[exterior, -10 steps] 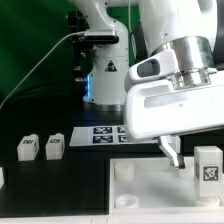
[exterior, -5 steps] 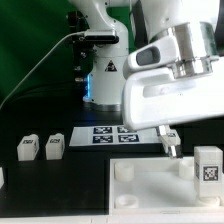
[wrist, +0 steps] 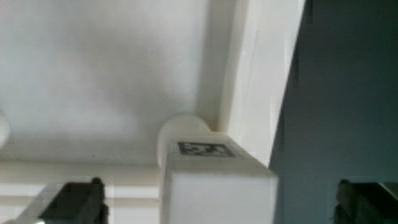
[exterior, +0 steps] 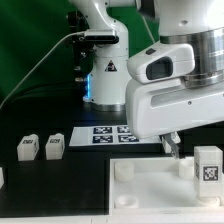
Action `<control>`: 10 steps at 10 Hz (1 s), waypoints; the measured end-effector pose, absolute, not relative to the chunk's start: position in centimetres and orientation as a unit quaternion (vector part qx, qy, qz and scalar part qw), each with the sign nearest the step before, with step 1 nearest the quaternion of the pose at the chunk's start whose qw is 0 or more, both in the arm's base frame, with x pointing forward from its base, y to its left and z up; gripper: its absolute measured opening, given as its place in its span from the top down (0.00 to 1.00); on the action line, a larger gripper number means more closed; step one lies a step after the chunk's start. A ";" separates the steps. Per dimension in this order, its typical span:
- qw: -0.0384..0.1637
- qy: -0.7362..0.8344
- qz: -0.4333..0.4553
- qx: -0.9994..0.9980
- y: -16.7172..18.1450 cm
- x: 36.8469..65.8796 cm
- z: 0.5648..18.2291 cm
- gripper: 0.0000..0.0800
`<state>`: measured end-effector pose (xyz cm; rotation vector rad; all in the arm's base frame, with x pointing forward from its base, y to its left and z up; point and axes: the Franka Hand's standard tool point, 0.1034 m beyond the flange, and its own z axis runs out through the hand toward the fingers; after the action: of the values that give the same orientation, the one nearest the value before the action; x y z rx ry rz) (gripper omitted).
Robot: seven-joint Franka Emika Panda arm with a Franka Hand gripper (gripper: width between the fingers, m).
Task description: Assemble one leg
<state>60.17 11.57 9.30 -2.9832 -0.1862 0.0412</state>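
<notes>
A leg (exterior: pixel 208 165), a stubby white block with a square tag, stands upright on the large white square piece (exterior: pixel 150 185) at the exterior view's right. My gripper (exterior: pixel 172 148) hangs just over it. In the wrist view the gripper (wrist: pixel 217 205) is open. The leg (wrist: pixel 222 175) shows between the two dark fingertips (wrist: pixel 71 202) with a gap on each side. Two more legs (exterior: pixel 27 148) (exterior: pixel 55 146) lie on the black table at the exterior view's left.
The marker board (exterior: pixel 105 135) lies flat behind the white square piece. Another white part (exterior: pixel 2 176) shows at the far left edge. The robot base (exterior: pixel 105 70) and a cable stand at the back.
The arm's wrist has turned and shifted a little above the white square piece. The finger stays near the same spot. The legs have not moved.
</notes>
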 end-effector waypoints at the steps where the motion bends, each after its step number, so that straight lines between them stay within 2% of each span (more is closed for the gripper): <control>1: 0.079 -0.063 0.031 -0.994 11.7 60.5 9.4 0.19; 7: 0.077 -0.016 0.039 -0.996 11.2 61.3 9.3 0.19; 10: 0.078 0.000 0.029 -0.997 11.0 61.8 7.8 0.19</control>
<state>61.84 11.01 7.79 -2.9838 -0.0011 0.0855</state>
